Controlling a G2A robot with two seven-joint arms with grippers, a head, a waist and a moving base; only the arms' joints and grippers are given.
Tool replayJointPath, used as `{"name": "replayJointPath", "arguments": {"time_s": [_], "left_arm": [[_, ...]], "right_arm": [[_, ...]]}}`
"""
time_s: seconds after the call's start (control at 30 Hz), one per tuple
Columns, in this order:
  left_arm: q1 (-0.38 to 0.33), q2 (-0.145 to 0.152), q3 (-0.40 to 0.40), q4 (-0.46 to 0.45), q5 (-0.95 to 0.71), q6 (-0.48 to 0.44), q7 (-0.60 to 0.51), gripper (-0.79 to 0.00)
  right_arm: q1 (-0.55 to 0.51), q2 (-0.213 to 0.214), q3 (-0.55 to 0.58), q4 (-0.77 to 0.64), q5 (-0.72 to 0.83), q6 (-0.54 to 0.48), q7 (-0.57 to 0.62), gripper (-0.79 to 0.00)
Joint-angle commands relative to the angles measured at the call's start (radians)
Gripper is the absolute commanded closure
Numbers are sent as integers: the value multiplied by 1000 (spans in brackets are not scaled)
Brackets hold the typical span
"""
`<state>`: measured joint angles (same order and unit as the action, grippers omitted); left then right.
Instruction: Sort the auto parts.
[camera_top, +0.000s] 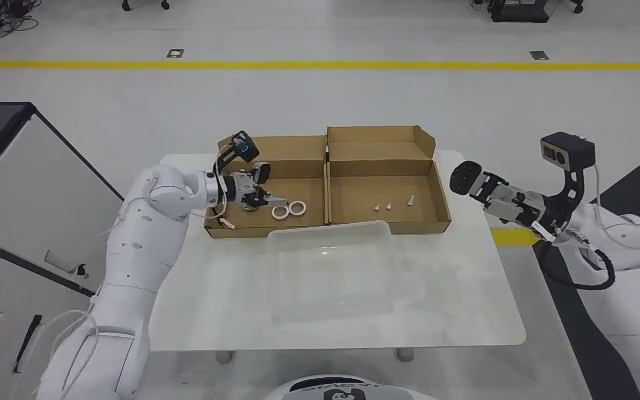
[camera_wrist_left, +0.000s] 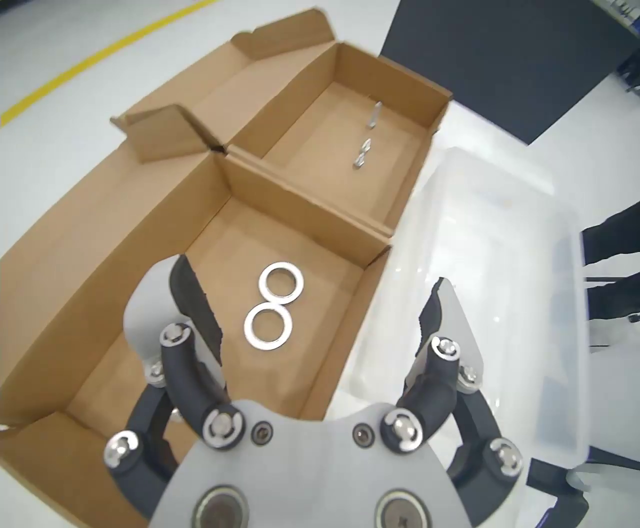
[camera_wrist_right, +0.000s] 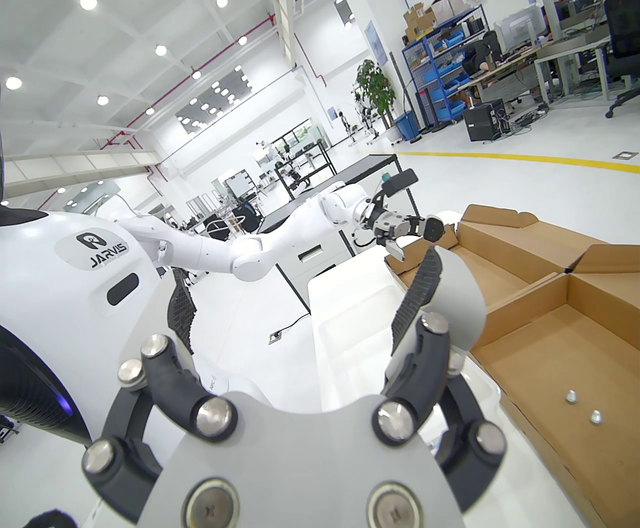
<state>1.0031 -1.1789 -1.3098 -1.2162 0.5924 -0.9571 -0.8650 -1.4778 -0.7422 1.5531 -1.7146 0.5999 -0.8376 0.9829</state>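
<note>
Washers (camera_wrist_left: 281, 281), two flat metal rings touching rim to rim, lay on the floor of the left carton (camera_wrist_left: 60, 310); the left tool (camera_wrist_left: 312, 276) hung above that carton with its fingers spread wide and nothing between them; the rings sat lower than its fingertips and a little ahead of them, nearer the finger over the carton floor than the one over the carton's front wall. In the top view the washers (camera_top: 281, 211) lay in a row along the carton's length, just to the right of the left tool (camera_top: 262, 195); a pick there would probably call for a descent with a short forward reach, and rings so thin and flat would likely be hard to get a finger under. The right tool (camera_wrist_right: 305, 262), also spread and holding nothing, stood at the right edge of the bench (camera_top: 450, 300), beyond the right carton (camera_top: 400, 228) and well apart from the washers; the left arm was plainly the nearer one. Small fasteners (camera_top: 392, 203) lay in the right carton; a clear bin (camera_top: 330, 235) stood against both cartons' front walls. Bare floor lay toward the left carton's far end; the dividing wall and front wall stood near the rings, so a wide spread might catch cardboard.
</note>
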Motion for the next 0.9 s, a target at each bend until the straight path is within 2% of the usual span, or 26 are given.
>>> {"name": "replayJointPath", "arguments": {"time_s": [0.0,0.17,0.37,0.6,0.87], "left_arm": [[72,19,-31,-129,-92,30,-28,-785],[203,63,-103,-381,-248,93,-91,-785],[298,100,-191,-551,-387,129,-127,-785],[371,126,-268,-639,-498,143,-141,-785],[371,126,-268,-639,-498,143,-141,-785]], "right_arm": [[0,0,0,0,0,0,0,-785],[0,0,0,0,0,0,0,-785],[0,0,0,0,0,0,0,-785],[0,0,0,0,0,0,0,-785],[0,0,0,0,0,0,0,-785]]}}
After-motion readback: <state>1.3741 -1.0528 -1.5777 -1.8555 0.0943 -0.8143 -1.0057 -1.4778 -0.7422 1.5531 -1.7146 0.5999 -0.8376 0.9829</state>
